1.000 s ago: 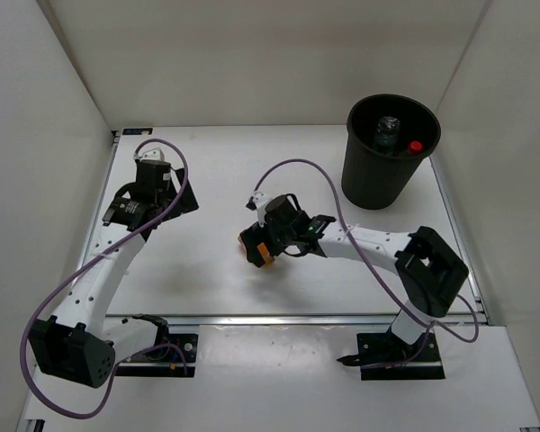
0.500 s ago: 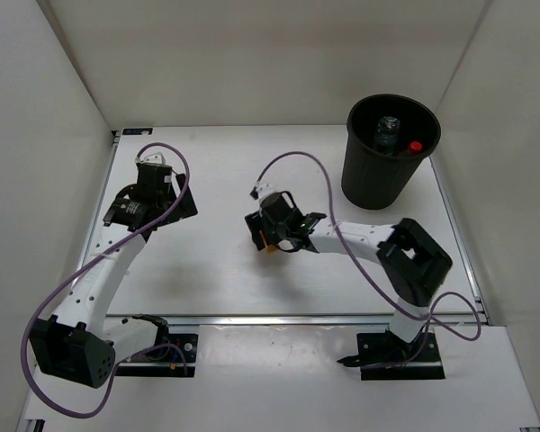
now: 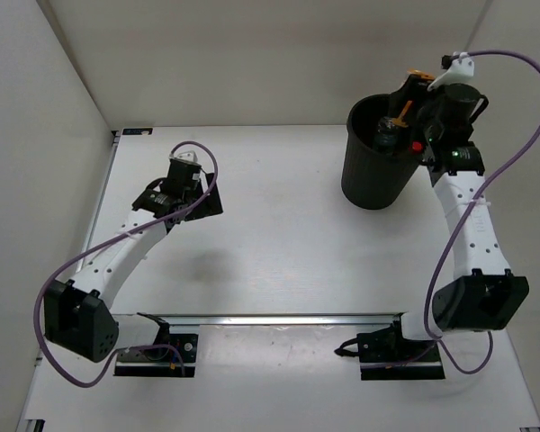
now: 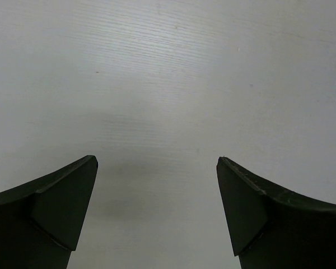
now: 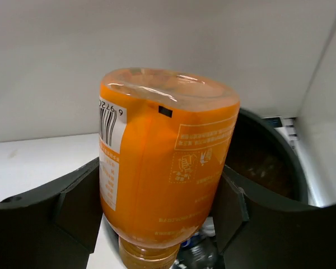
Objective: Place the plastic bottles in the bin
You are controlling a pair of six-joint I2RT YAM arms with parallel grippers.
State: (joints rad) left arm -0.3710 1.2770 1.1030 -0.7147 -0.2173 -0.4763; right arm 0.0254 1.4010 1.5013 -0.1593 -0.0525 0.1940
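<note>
The orange bottle (image 5: 168, 168) is being held off the table in the right gripper (image 5: 157, 210), whose two fingers are pressing against its opposite sides, and it is sitting up at the far-right rim of the bin (image 3: 373, 175), not yet inside. One second earlier this gripper was open around the same bottle low over the middle of the table (image 3: 279, 252); the right arm is now reaching up and back to the bin. Over the same interval the left gripper (image 3: 187, 191) has moved slightly toward the table's centre. The overhead view is showing two bottles already lying in the bin, one with a dark cap (image 3: 389, 130) and one with a red cap (image 3: 415, 145), but hardly any of the orange bottle. The right wrist view is showing that bottle's barcode label, its base at the top of the view and its neck at the bottom, with the bin's mouth behind it. The left wrist view is showing the left gripper's fingers spread apart over bare tabletop, holding nothing. The bin is standing in the far right corner, near the side wall (image 3: 513, 135), with a broad stretch of table lying between it and the left gripper.
</note>
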